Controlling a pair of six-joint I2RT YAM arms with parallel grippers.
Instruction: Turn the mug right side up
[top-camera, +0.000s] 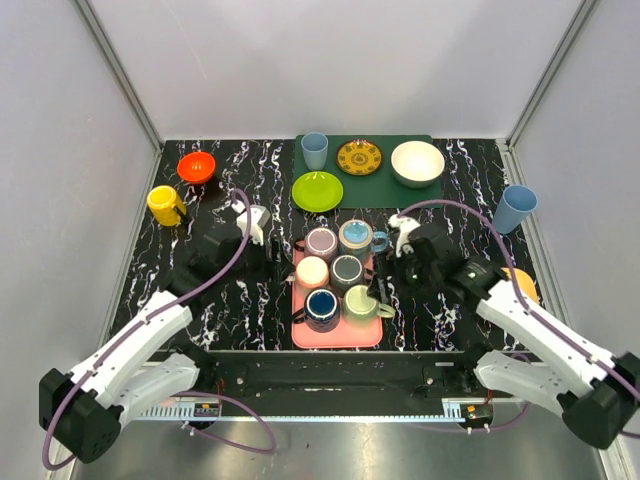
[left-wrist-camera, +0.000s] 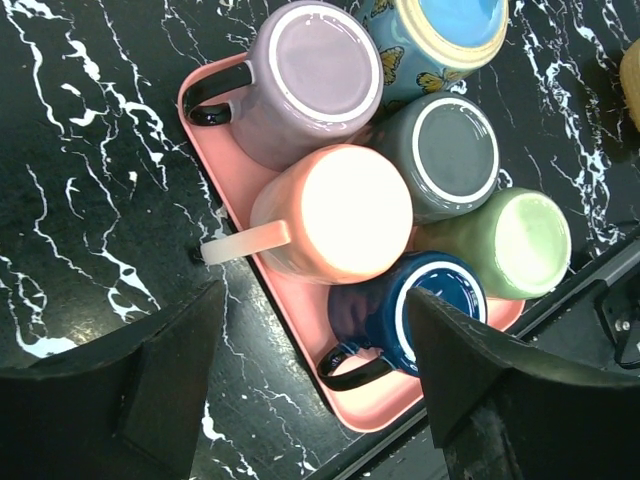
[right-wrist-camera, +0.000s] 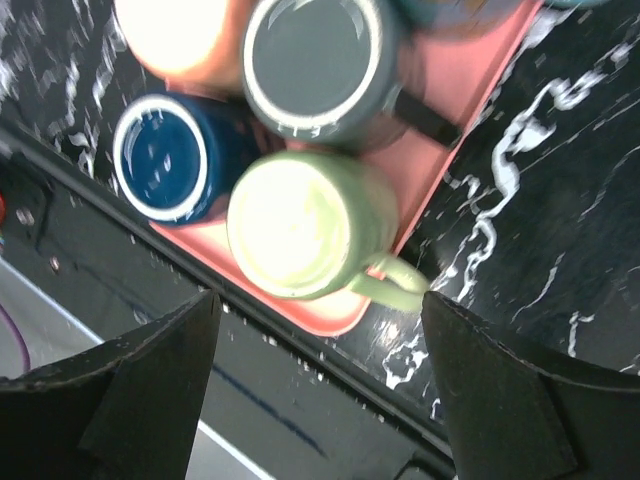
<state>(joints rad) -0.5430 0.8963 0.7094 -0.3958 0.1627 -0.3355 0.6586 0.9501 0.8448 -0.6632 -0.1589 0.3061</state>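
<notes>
**Task not yet begun.** The likely target, the light green mug (right-wrist-camera: 300, 225), stands base up and mouth down on the pink tray (right-wrist-camera: 470, 90), touching the navy mug (right-wrist-camera: 160, 155) and the grey mug (right-wrist-camera: 315, 60). Its long axis is vertical and stands at an angle to the right claw (right-wrist-camera: 315, 305). That claw hovers above it, spread wide and empty. The mug lies just ahead of the fingertips, and its handle (right-wrist-camera: 395, 285) reaches toward one finger. The left claw (left-wrist-camera: 315, 295), also wide and empty, hangs over the table beside the peach mug. Grasping, inverting and setting down all remain.

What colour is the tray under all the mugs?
The tray is pink; the left wrist view shows it best.
</notes>
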